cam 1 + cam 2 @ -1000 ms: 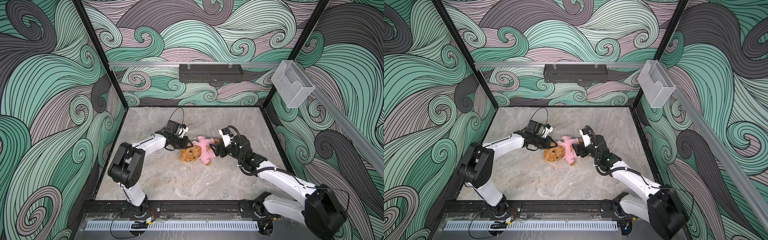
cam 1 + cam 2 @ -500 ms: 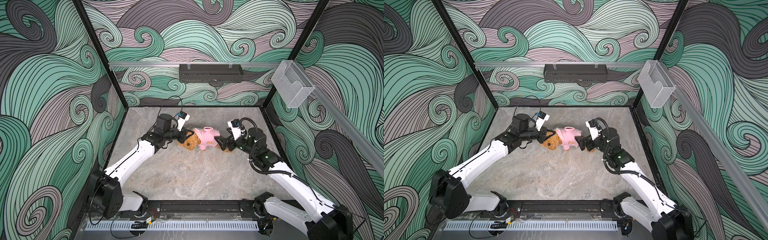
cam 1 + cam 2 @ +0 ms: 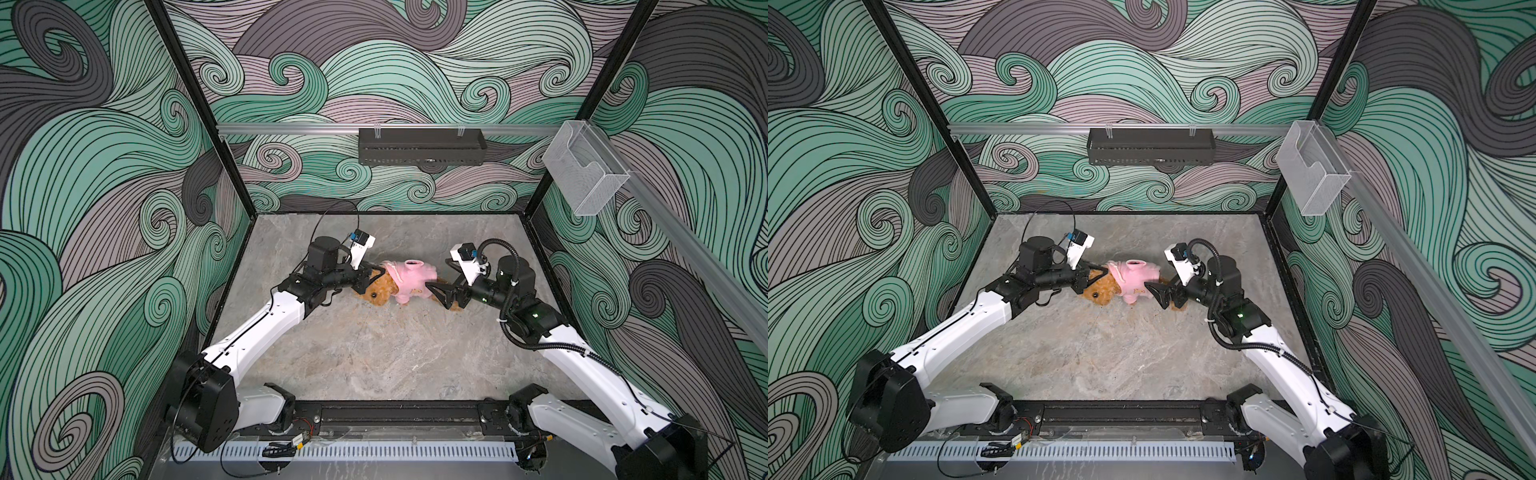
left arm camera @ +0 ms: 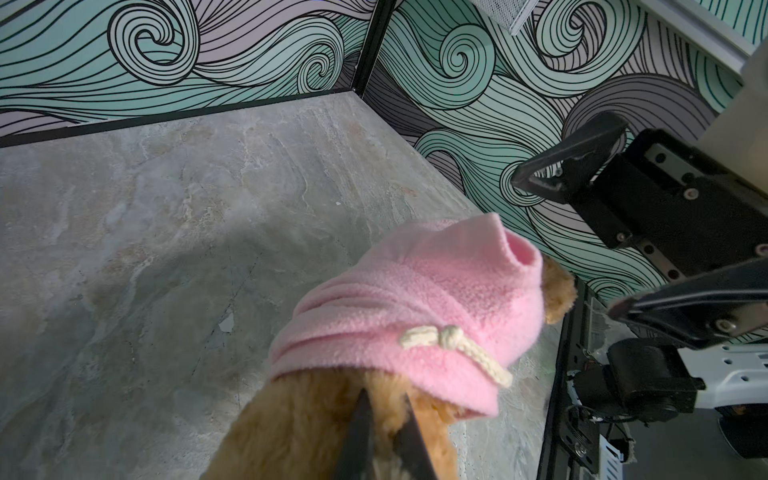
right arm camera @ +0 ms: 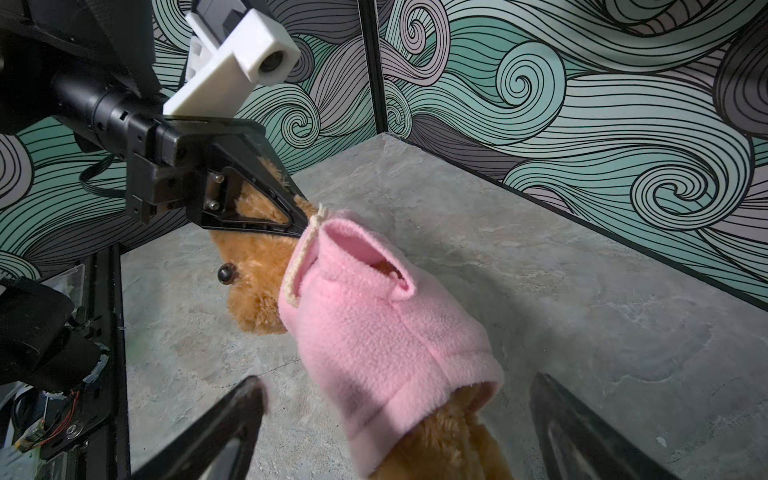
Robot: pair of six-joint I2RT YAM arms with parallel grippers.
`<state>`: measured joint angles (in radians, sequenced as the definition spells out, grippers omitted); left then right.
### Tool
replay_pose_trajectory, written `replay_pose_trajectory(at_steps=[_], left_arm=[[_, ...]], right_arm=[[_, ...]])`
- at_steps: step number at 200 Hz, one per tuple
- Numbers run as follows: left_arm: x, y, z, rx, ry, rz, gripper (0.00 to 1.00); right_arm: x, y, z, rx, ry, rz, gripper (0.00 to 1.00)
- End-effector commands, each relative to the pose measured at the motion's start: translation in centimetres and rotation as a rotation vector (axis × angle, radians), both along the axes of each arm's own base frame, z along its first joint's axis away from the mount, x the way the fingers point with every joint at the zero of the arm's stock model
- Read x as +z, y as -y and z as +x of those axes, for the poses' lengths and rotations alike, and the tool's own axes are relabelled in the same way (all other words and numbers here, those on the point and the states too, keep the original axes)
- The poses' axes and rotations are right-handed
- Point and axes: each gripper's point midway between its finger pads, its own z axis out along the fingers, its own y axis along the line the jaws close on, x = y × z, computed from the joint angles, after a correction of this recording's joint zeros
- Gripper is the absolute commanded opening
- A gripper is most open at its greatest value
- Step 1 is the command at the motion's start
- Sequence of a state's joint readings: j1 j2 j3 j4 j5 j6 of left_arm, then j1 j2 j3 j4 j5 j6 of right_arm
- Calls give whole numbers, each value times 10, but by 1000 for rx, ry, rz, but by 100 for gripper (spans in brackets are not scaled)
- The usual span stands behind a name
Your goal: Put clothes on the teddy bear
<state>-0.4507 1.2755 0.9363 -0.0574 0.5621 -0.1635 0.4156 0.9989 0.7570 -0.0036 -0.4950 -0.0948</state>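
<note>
The teddy bear is held up in the air above the table, between my 2 claws. The pink top is over its body. Its head pokes out of the neck end and its legs poke out of the bottom end.

My left claw is pinched shut on the fur at the back of the bear's neck. My right claw is wide open and holds nothing. Its 2 jaws sit on each side of the bear's legs, just past the pink hem.

1 sleeve stands up like a little tube, and no paw comes out of it. So I think the top is on but the arms are not through. Next, I think the right claw should close on the hem and tug it down while the left claw holds the neck. It must grab cloth, not the leg.
</note>
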Motion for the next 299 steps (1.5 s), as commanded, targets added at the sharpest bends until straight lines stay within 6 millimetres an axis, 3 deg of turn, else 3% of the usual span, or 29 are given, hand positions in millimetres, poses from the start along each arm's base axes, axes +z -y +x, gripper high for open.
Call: replay_pose_trajectory(at_steps=[1,60,89,113,151,178,205,225,242,254,278,299], left_arm=[[31,7,-6,-32,67,-73,0],[25,5,-10,-27,26,-61,0],[8,0,-8,-21,-79,27,0],[-12,4,-10,-75,-220,79,0],[-56,6,13,-70,-436,136,0],[-83,3,47,4,-572,199,22],[-98,-7,90,120,-583,315,47],[-94,-36,125,288,-505,466,62],[-73,-67,147,443,-395,593,81],[-58,-89,154,549,-326,663,87],[-34,-111,141,640,-249,684,88],[-19,-98,108,588,-175,577,87]], right_arm=[[-9,-7,-4,56,-31,8,99],[-37,-8,2,52,-64,-25,95],[-48,-4,4,17,-111,-30,91],[-78,1,7,-36,-239,-7,80],[-127,-17,3,-43,-569,185,46],[-146,-25,6,-114,-674,265,37],[-174,-19,11,-246,-775,224,38],[-191,-8,15,-335,-826,206,41],[-199,3,20,-387,-843,194,44],[-203,10,23,-412,-854,186,46],[-206,21,28,-421,-870,180,54],[-201,31,30,-427,-854,166,62]])
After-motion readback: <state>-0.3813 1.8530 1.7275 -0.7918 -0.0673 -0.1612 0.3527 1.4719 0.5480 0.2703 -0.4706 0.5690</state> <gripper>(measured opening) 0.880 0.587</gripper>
